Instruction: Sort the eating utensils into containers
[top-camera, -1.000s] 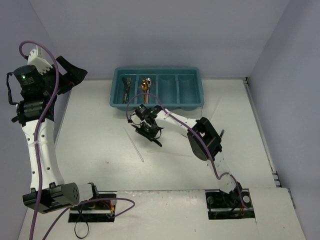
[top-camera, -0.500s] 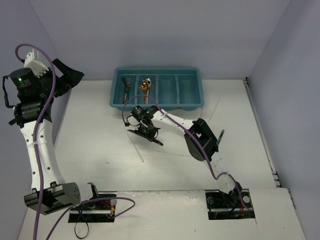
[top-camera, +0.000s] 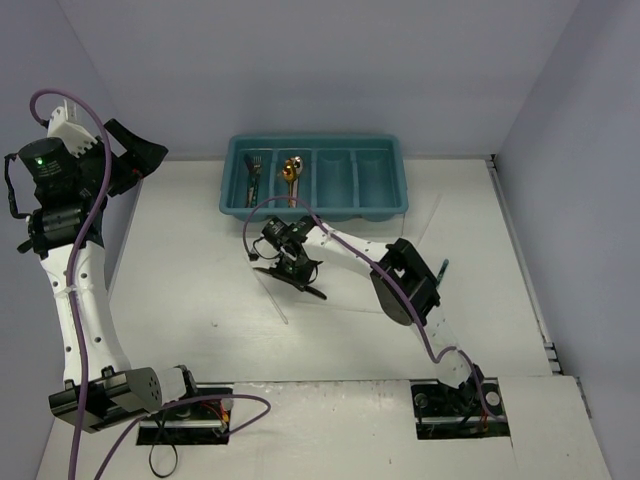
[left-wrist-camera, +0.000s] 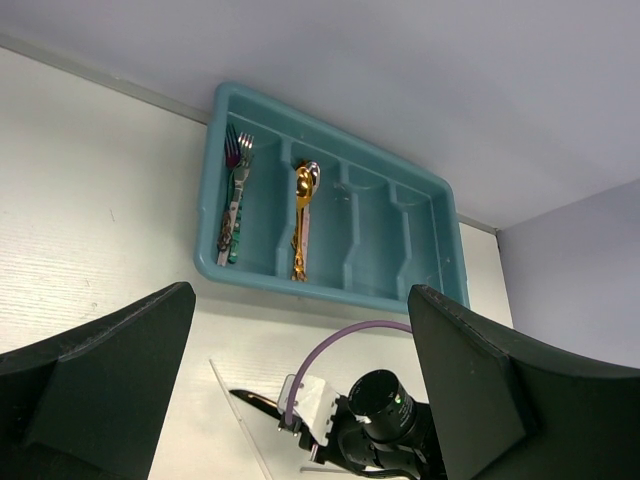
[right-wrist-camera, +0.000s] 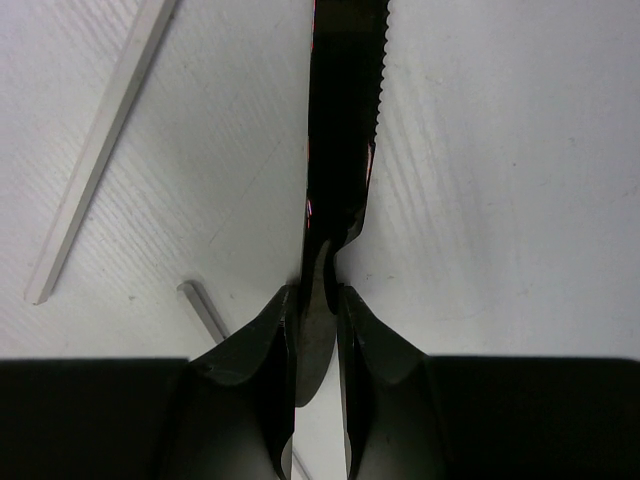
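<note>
A black knife (right-wrist-camera: 340, 150) with a serrated edge lies on the white table. My right gripper (right-wrist-camera: 318, 300) is shut on its handle end, the blade pointing away. From above, the right gripper (top-camera: 290, 268) sits low just in front of the teal tray (top-camera: 315, 213), the knife (top-camera: 312, 291) sticking out toward the near right. Two forks (top-camera: 252, 175) lie in the tray's leftmost compartment and a gold spoon (top-camera: 290, 172) in the one beside it; the two right compartments hold nothing. My left gripper (top-camera: 138, 156) hangs open, raised at the far left, nothing between its fingers.
A thin pale stick (right-wrist-camera: 100, 150) lies left of the knife and a shorter one (right-wrist-camera: 205, 310) beside my right fingers. From above a pale stick (top-camera: 272, 296) runs diagonally under the right wrist. The side walls stand close on both sides.
My right jaws have closed onto the knife's handle and the wrist has shifted slightly left. The left arm has hardly moved.
</note>
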